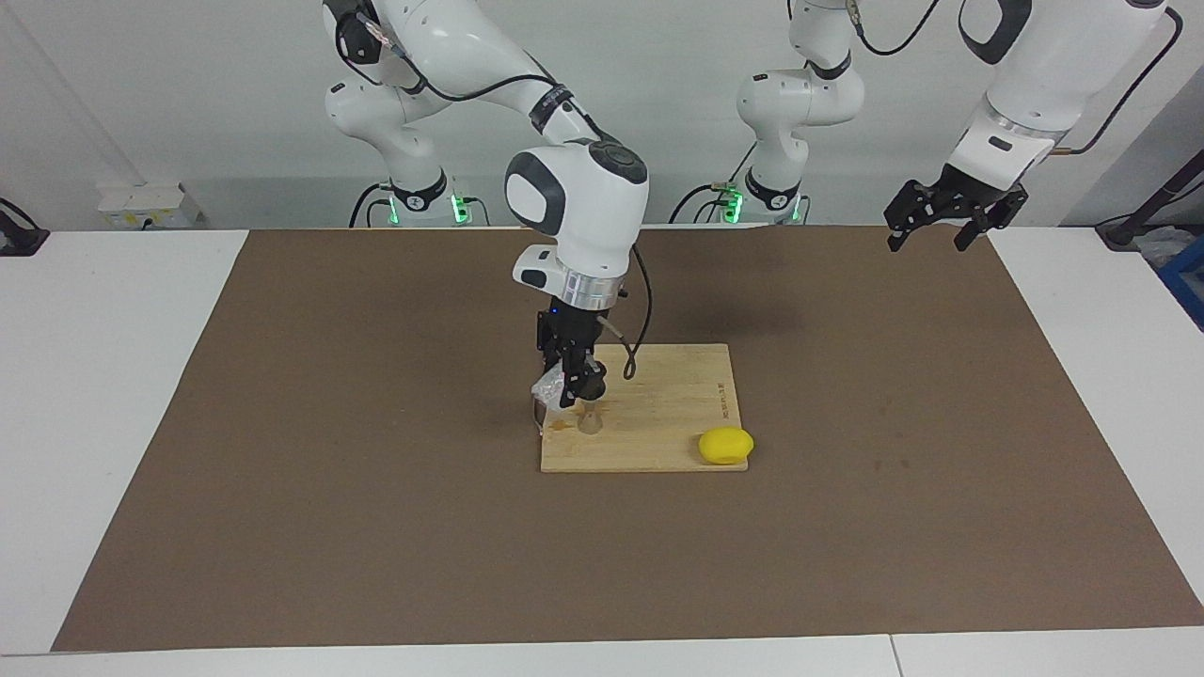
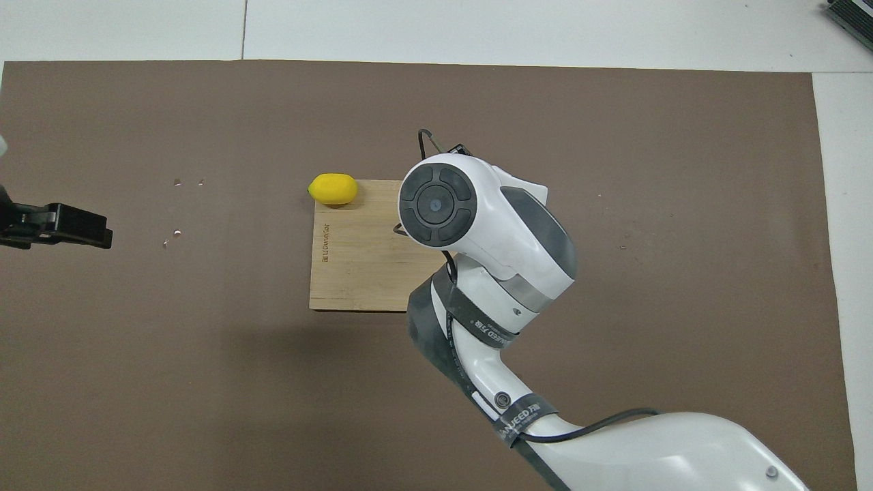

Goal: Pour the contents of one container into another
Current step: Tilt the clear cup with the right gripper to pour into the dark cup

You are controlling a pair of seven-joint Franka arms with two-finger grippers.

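Facing: right gripper [image 1: 567, 387] clamped on tilted cup [image 1: 546, 388], just over jigger [image 1: 590, 420] on board [image 1: 658, 414]. Lemon [image 1: 725, 445] at board corner. Left gripper [image 1: 926, 230] waits over mat [image 1: 376, 470], fingers spread, empty.
Overhead: right arm hides cup and jigger; board [image 2: 354, 252], lemon [image 2: 333, 189], left gripper [image 2: 102, 232] show.

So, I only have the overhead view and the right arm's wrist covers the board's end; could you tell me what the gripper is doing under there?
Observer: The right gripper is shut on the clear cup, raised over the board.
Operator: Thanks, and where is the jigger, please?
Observer: The jigger stands on the board, just below the cup.
Operator: Is the cup upright?
Observer: It looks tipped toward the jigger; I cannot see any liquid.
Operator: And the left gripper?
Observer: The left gripper waits open, high over the mat's left edge.
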